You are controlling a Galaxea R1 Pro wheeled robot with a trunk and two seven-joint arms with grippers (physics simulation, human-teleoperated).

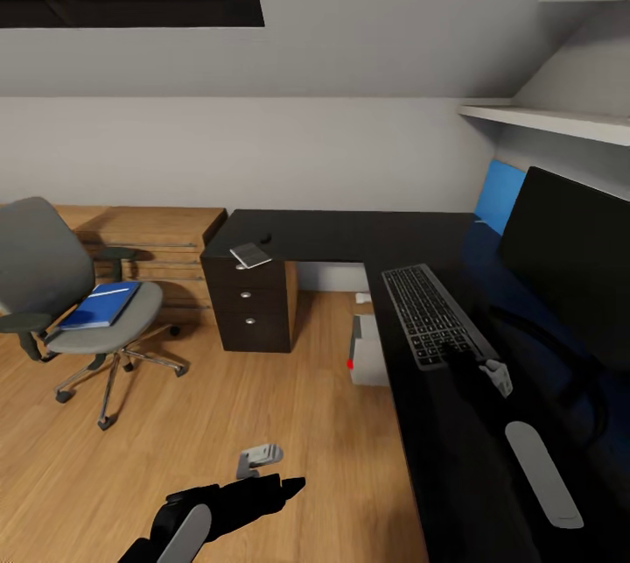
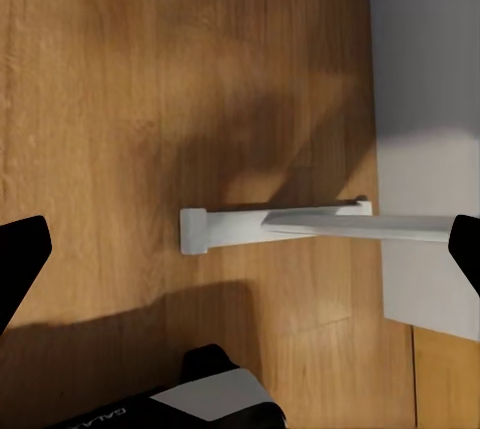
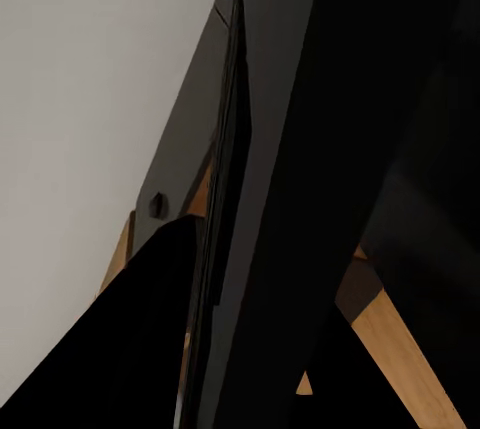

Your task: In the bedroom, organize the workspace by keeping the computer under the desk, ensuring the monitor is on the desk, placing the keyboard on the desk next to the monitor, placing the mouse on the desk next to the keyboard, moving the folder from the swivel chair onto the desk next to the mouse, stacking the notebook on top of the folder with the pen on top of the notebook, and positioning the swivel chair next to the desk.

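Attic bedroom, sloped ceiling, plank floor (image 1: 219, 423). Left gripper (image 2: 240, 249): fingers (image 2: 20, 249) spread wide apart, holding nothing, over the floor. Right gripper (image 1: 496, 373): finger state cannot be determined; it sits at the near end of the keyboard (image 1: 430, 313) on the desk (image 1: 350, 235). Monitor (image 1: 569, 256) stands just beside the keyboard. Computer (image 1: 367, 353) sits on the floor under the desk. Notebook (image 1: 251, 256) lies on the desk corner above the drawers, mouse (image 1: 265, 238) near it. Folder (image 1: 101, 305) lies on the swivel chair (image 1: 52, 283) seat, well apart from the desk.

Floor (image 1: 219, 405) open between swivel chair (image 1: 61, 283) and desk (image 1: 350, 235)
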